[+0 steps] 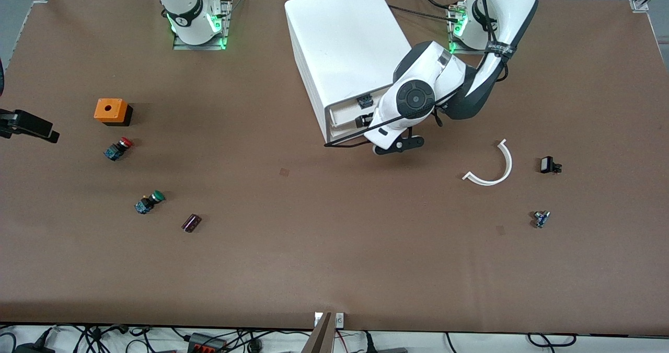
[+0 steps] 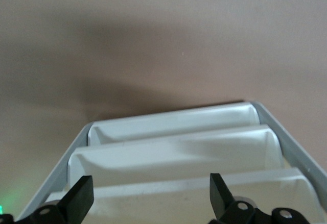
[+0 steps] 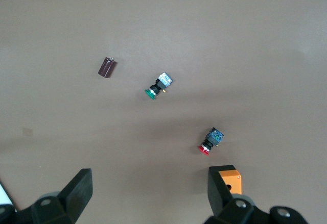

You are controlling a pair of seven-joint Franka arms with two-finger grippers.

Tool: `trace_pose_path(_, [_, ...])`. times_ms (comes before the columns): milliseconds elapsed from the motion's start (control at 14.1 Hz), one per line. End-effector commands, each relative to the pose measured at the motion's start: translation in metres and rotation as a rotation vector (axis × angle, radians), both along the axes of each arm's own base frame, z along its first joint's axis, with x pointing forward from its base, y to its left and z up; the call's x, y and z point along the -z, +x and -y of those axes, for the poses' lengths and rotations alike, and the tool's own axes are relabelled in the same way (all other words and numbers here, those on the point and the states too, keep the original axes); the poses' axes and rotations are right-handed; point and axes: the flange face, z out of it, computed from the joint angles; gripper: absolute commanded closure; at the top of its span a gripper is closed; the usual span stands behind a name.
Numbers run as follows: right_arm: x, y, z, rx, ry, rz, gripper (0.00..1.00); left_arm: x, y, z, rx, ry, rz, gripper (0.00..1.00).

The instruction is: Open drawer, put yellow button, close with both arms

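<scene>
The white cabinet [image 1: 345, 49] stands near the arms' bases, between the two arms. My left gripper [image 1: 364, 111] is at its front, at the height of the uppermost drawer [image 1: 346, 111]. In the left wrist view this gripper [image 2: 149, 199] is open, with its fingers spread along the drawer's front lip [image 2: 179, 203]; the lower drawer fronts [image 2: 173, 155] show past it. My right gripper [image 1: 31, 125] is high over the table at the right arm's end, and it is open and empty [image 3: 149, 193]. The yellow button shows in no view.
At the right arm's end lie an orange box [image 1: 111, 111] [image 3: 231, 179], a red-capped button [image 1: 119, 148] [image 3: 210, 141], a green-capped button [image 1: 149, 201] [image 3: 157, 87] and a dark cylinder [image 1: 191, 223] [image 3: 107, 67]. At the left arm's end lie a white curved strip [image 1: 494, 167] and two small parts [image 1: 549, 164] [image 1: 541, 218].
</scene>
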Motion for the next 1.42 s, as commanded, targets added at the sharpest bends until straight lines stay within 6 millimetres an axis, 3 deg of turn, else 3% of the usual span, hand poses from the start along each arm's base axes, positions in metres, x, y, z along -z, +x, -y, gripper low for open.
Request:
trace_pose_path(0, [0.002, -0.013, 0.003, -0.028, -0.017, 0.012, 0.0, -0.012, -0.021, 0.004, 0.015, -0.01, -0.034, 0.0])
trace_pose_path(495, [0.018, -0.035, 0.002, -0.024, -0.012, -0.02, 0.0, -0.008, -0.035, 0.014, 0.04, -0.011, -0.058, 0.0])
trace_pose_path(708, [0.026, -0.041, 0.001, -0.031, -0.014, -0.002, 0.0, -0.011, -0.027, 0.008, 0.03, -0.017, -0.05, 0.0])
trace_pose_path(920, [0.025, -0.043, -0.001, -0.035, -0.018, 0.001, 0.0, -0.026, 0.001, -0.008, 0.085, 0.013, 0.053, 0.0])
trace_pose_path(1061, [0.026, -0.044, -0.002, -0.038, -0.017, 0.001, 0.0, -0.034, 0.028, -0.035, 0.142, 0.075, 0.143, 0.0])
trace_pose_path(1344, [0.024, -0.044, -0.003, -0.046, -0.029, -0.004, 0.0, -0.082, 0.077, -0.095, 0.146, 0.077, 0.26, 0.0])
